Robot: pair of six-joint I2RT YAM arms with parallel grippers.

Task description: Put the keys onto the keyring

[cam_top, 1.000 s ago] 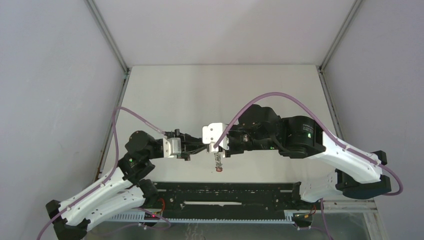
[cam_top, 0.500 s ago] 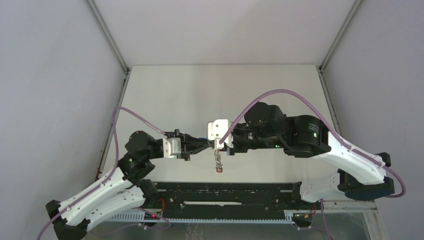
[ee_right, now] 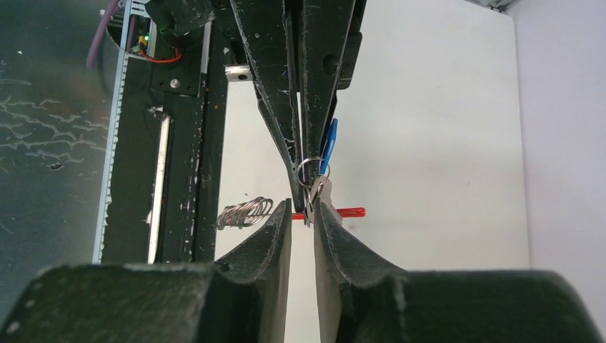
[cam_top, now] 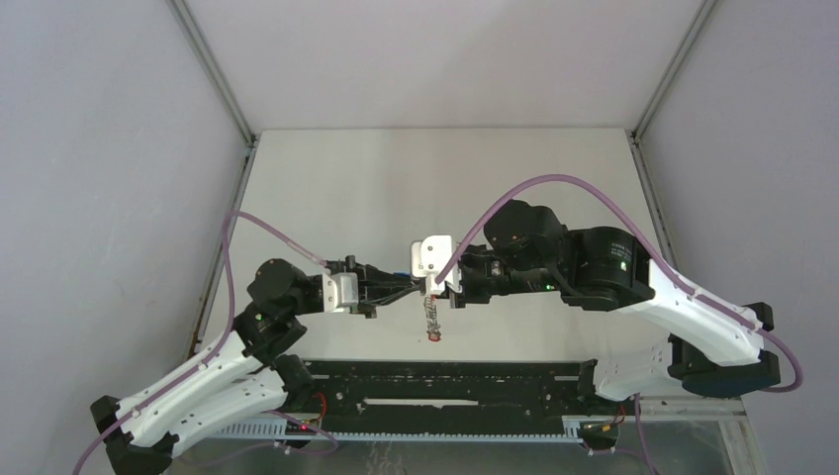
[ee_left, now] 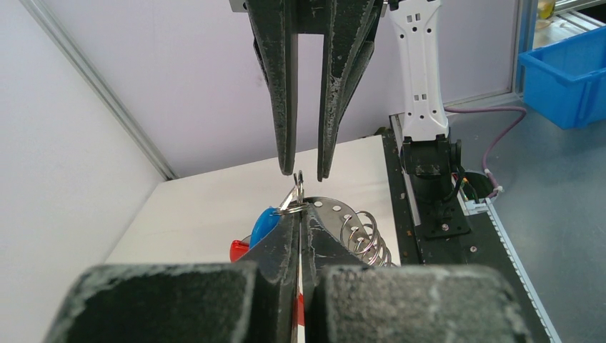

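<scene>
As both tools meet tip to tip above the near part of the bench (cam_top: 396, 178), the items stand as follows.

**Left tool** (ee_left: 298, 213): pressed together, pinching a small silver ring (ee_left: 289, 209) at its very tips. The blue tag (ee_left: 266, 223) of one key sits just behind that ring and seems to be attached to it.

**Right tool** (ee_left: 304, 171): narrowly spread. Its fingers stand on either side of a thin metal piece (ee_left: 299, 182) that rises from the pinched ring, and no clamping on it shows. In the right wrist view a silver key blade sits in the same gap.

**Keyring** (ee_left: 361, 234): its coil of silver rings lies just beyond and below the left tool's tips. As far as can be told, it is held up with the pinched ring. It hangs clear of the bench.

**Red piece** (ee_left: 239, 250): beside the blue tag, low in the left wrist view. It may be the keyring's band or the second key's tag; the views do not show which.

**Progress, as judged:**
- Done: the blue-tagged key is lifted and held between the two tools.
- In hand: working the small ring and key at the tips.
- Left: no key can be seen threaded onto the coil, so both joinings appear to be outstanding. The red-tagged key has not been clearly located.
</scene>
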